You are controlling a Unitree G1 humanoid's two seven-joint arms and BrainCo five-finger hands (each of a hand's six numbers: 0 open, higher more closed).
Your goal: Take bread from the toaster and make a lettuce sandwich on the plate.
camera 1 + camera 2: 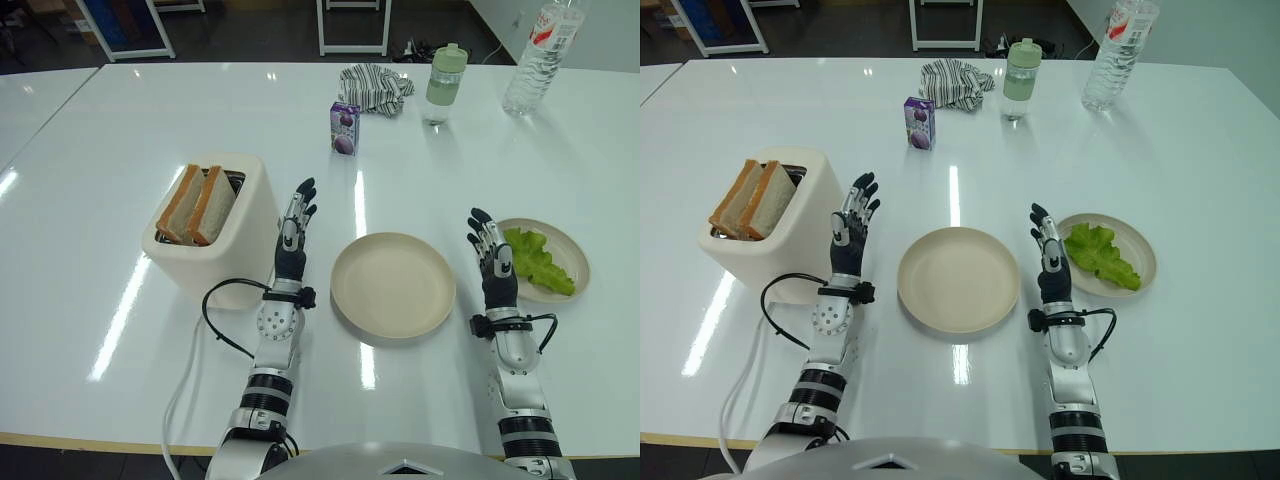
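The left hand (pixel 292 235) and right hand (pixel 493 262) are raised above a glossy white table (pixel 150 130), fingers straight, slightly spread and holding nothing. Between them lies the empty plate (pixel 393 285); just left of the left hand is the toaster (pixel 255 220) with two bread slices (pixel 197 203), and just right of the right hand a small plate (pixel 570 245) of lettuce (pixel 538 260). Far ahead stand a juice carton (pixel 344 127), a striped cloth (pixel 375 88) and two bottles (pixel 445 82), with dark floor beyond.

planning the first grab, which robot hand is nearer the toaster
Left. The left robot hand is just right of the toaster; the right robot hand is beyond the middle plate, beside the lettuce plate.
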